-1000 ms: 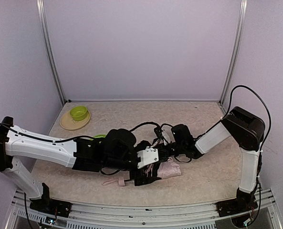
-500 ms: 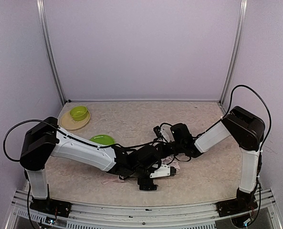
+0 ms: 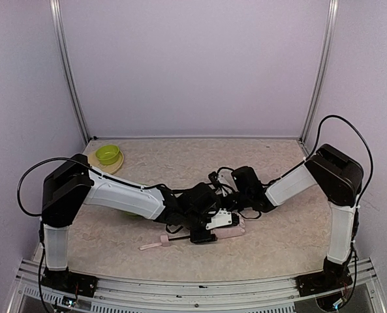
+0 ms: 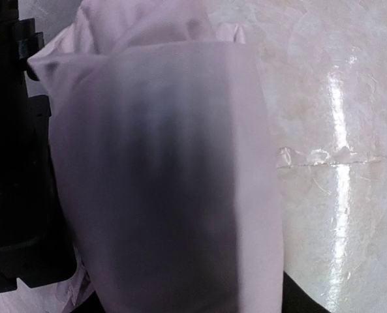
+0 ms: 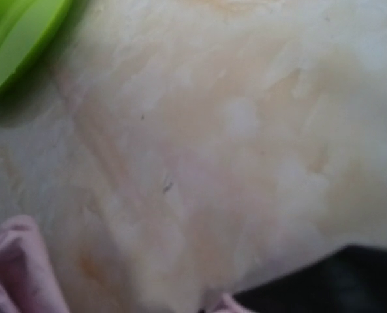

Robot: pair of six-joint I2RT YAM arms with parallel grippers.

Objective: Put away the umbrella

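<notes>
The umbrella lies folded on the table near the front middle. Its pink handle and thin black shaft point left. My left gripper is down on the pink canopy. In the left wrist view the bundled fabric fills the whole gap between the jaws and touches the dark finger at the lower right. My right gripper is shut and sits just behind the canopy. Its wrist view shows pink fabric at the lower left. Whether it pinches any cloth I cannot tell.
A green bowl rests on a cream plate at the back left corner. A green plate lies on the table at the top left of the right wrist view. Both forearms cross low over the table's middle.
My left arm has swung round and come down, putting its gripper low on the canopy with its jaws narrowed around the fabric. The right arm has barely moved.
</notes>
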